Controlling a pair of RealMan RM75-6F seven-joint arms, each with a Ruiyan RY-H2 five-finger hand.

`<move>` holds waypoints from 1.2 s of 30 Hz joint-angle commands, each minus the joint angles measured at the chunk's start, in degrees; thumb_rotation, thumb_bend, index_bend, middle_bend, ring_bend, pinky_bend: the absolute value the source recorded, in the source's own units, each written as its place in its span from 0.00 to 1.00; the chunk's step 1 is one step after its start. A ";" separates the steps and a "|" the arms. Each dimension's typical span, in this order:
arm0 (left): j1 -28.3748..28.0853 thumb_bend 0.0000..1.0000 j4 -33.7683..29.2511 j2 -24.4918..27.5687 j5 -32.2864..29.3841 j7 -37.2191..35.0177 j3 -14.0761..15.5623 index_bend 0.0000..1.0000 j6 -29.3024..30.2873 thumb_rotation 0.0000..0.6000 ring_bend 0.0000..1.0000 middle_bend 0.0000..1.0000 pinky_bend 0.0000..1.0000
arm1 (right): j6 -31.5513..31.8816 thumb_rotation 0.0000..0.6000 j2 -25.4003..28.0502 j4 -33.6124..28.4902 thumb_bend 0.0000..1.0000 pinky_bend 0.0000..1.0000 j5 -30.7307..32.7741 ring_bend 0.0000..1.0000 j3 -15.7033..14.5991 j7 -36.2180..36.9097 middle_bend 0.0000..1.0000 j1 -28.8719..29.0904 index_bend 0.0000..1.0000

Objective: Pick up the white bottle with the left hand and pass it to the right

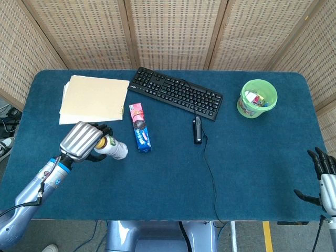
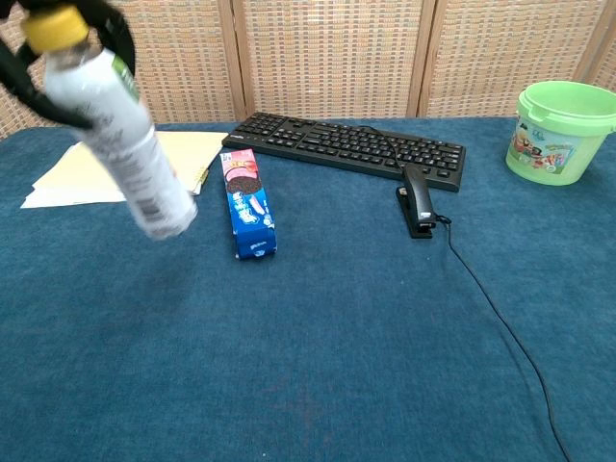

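Now the left hand [image 1: 82,141] grips the white bottle [image 2: 115,125] off the table [image 1: 252,157].

Seen from the chest, the bottle hangs tilted in the air, its yellow cap [image 2: 56,26] up and to the left, with dark fingers [image 2: 24,77] wrapped around its neck just under the cap. It sits just left of the cookie box [image 1: 140,127], which lies flat on the blue cloth. Behind the box lie the paper folders [image 1: 93,98] and the keyboard [image 1: 176,92]; a black stapler [image 1: 197,129] lies to the box's right, and a green bucket [image 1: 256,98] stands well beyond that. Far right of the box, at the table's edge, the right hand [image 1: 323,178] holds nothing, fingers apart.
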 commanded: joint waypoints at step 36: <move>-25.38 0.66 0.58 -17.32 -23.12 6.44 -10.13 0.61 6.66 1.00 0.50 0.48 0.61 | -39.21 1.00 -2.36 -4.16 0.00 0.00 3.68 0.00 10.18 40.03 0.00 34.62 0.00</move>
